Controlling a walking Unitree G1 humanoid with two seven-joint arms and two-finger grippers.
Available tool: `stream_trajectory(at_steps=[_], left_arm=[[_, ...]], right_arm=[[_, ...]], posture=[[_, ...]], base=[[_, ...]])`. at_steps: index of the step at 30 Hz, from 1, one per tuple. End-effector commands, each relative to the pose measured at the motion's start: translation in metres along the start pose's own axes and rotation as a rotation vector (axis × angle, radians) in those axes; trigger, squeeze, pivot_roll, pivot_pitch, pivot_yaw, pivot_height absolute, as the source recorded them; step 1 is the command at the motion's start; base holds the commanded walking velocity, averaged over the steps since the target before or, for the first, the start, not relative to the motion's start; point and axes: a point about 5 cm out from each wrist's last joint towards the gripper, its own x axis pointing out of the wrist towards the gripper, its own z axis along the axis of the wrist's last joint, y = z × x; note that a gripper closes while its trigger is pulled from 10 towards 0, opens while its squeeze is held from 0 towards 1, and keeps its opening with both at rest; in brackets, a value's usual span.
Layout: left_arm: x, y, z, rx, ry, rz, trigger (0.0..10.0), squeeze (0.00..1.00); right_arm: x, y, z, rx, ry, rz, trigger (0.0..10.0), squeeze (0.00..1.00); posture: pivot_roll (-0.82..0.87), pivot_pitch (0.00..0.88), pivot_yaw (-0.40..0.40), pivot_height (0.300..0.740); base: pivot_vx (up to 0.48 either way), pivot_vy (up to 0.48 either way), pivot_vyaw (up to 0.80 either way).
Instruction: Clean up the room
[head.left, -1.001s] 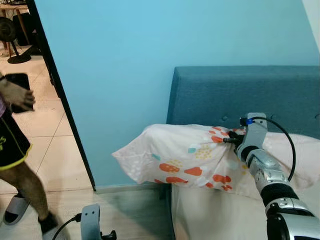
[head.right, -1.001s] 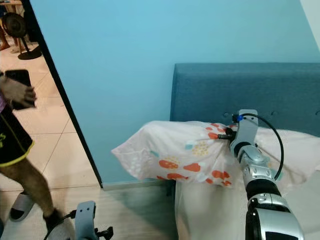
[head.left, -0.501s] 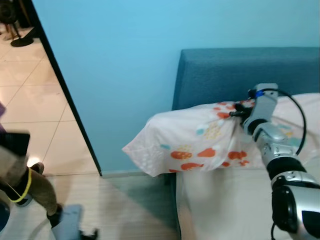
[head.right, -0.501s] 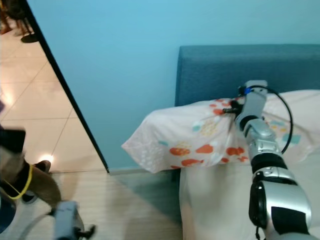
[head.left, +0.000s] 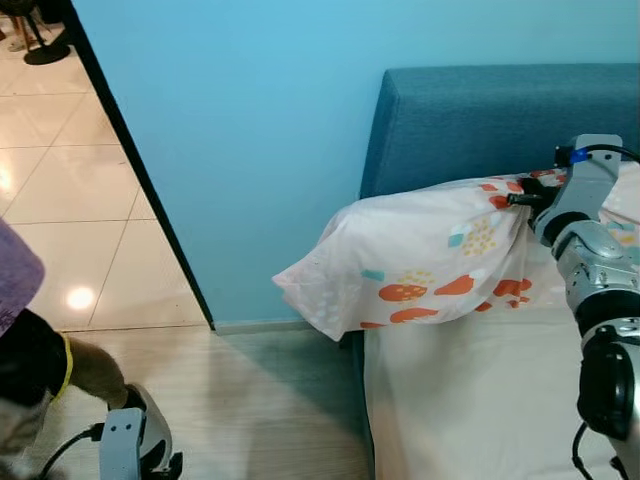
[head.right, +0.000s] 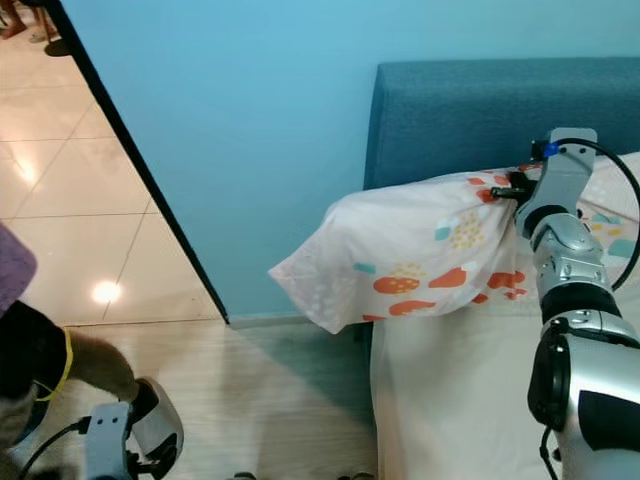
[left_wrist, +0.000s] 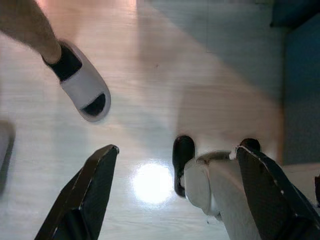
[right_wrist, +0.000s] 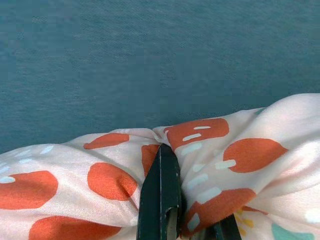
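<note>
So our right gripper (right_wrist: 167, 220) is clenched on a bunched fold of the white pillow with orange and teal blobs (head.left: 430, 260), pinching it up by the teal upholstered headboard (head.left: 480, 115). The pillow is lifted at the gripped part and its left corner sticks out past the bed's edge, hanging over the floor. Our left gripper (left_wrist: 175, 200) hangs idle down low with its fingers spread apart, holding nothing, pointed at the pale glossy floor (left_wrist: 150, 90).

Progress-wise, we'd say we're mid-way through the pillow bit: it's picked up but not yet laid square at the head of the cream mattress (head.left: 460, 400). The rest of the same pillow is just to the right, against the headboard. Hard to tell what else in the room needs tidying from here.

Around us: light blue wall (head.left: 250, 120), a doorway on the left onto beige tiles, and a person's leg in a grey-and-white slide sandal (left_wrist: 82, 85) near our left side.
</note>
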Motion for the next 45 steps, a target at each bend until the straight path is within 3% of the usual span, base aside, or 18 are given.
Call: stream_trajectory(at_steps=[1, 9, 12, 21, 26, 31, 42, 45], left_arm=[[-0.005, 0.003, -0.01, -0.001, 0.026, -0.001, 10.0, 0.0], [-0.008, 0.008, -0.008, 0.011, 0.014, -0.006, 10.0, 0.0], [-0.012, 0.021, -0.004, 0.031, 0.004, 0.008, 10.0, 0.0], [-0.013, 0.023, 0.0, 0.041, -0.017, 0.012, 10.0, 0.0], [-0.017, 0.025, 0.0, 0.052, -0.027, 0.013, 10.0, 0.0], [-0.019, 0.029, 0.001, 0.055, -0.029, 0.022, 10.0, 0.0], [-0.022, 0.035, 0.004, 0.063, -0.03, 0.031, 10.0, 0.0], [-0.022, 0.034, 0.003, 0.065, -0.029, 0.029, 10.0, 0.0]], right_arm=[[0.0, -0.014, 0.031, -0.016, -0.134, -0.043, 10.0, 0.0], [-0.004, -0.031, 0.038, -0.006, -0.156, -0.089, 10.0, 0.0], [-0.008, -0.043, 0.048, -0.027, -0.175, -0.114, 10.0, 0.0], [-0.007, -0.045, 0.06, -0.081, -0.19, -0.102, 10.0, 0.0], [-0.012, -0.06, 0.087, -0.121, -0.25, -0.141, 10.0, 0.0], [-0.017, -0.07, 0.094, -0.134, -0.265, -0.171, 10.0, 0.0], [-0.025, -0.087, 0.088, -0.16, -0.229, -0.213, 10.0, 0.0], [-0.026, -0.088, 0.068, -0.14, -0.175, -0.212, 10.0, 0.0]], posture=[[0.18, 0.26, -0.011, 0.74], [0.21, 0.279, 0.007, 0.74], [0.22, 0.292, 0.015, 0.74], [0.23, 0.309, 0.024, 0.74], [0.23, 0.32, 0.03, 0.74], [0.24, 0.327, 0.034, 0.74], [0.24, 0.342, 0.041, 0.74], [0.24, 0.349, 0.043, 0.74]], base=[[0.0, 0.0, 0.0], [0.0, 0.0, 0.0], [0.0, 0.0, 0.0], [0.0, 0.0, 0.0], [0.0, 0.0, 0.0], [0.0, 0.0, 0.0], [0.0, 0.0, 0.0], [0.0, 0.0, 0.0]])
